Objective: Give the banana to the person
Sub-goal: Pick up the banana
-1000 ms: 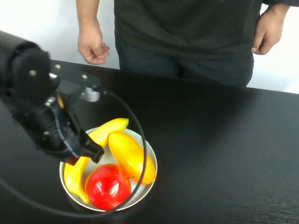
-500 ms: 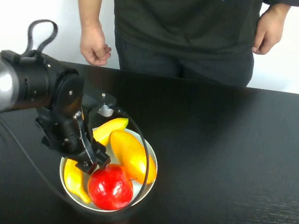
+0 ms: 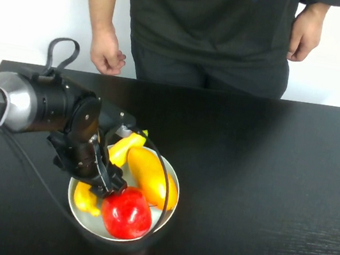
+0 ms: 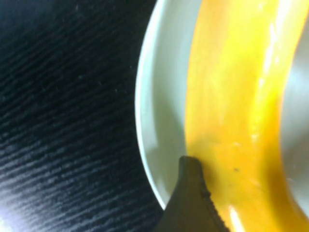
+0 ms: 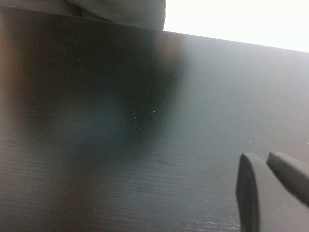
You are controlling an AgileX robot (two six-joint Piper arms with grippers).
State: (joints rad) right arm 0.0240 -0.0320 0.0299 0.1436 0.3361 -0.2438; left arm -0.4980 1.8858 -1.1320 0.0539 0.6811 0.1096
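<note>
The banana [image 3: 125, 145] lies curved along the left inner side of a white bowl [image 3: 175, 186]; it fills the right part of the left wrist view [image 4: 236, 96]. My left gripper [image 3: 106, 182] is down in the bowl over the banana's middle and open. One fingertip [image 4: 190, 203] touches the banana's side by the bowl rim [image 4: 157, 96]; the other finger is out of view. The person [image 3: 206, 23] stands behind the table in a black shirt, one hand [image 3: 107, 53] hanging near the table's far edge. My right gripper [image 5: 263, 157] is shut above bare table and absent from the high view.
A plump yellow-orange mango [image 3: 152, 176] and a red apple [image 3: 125, 212] share the bowl, right of the gripper. The left arm's cable loops over the bowl. The black table [image 3: 265, 181] stretches right of the bowl.
My left arm has swung in over the bowl and lowered the gripper onto the banana's middle. The person's left-side hand shifted slightly.
</note>
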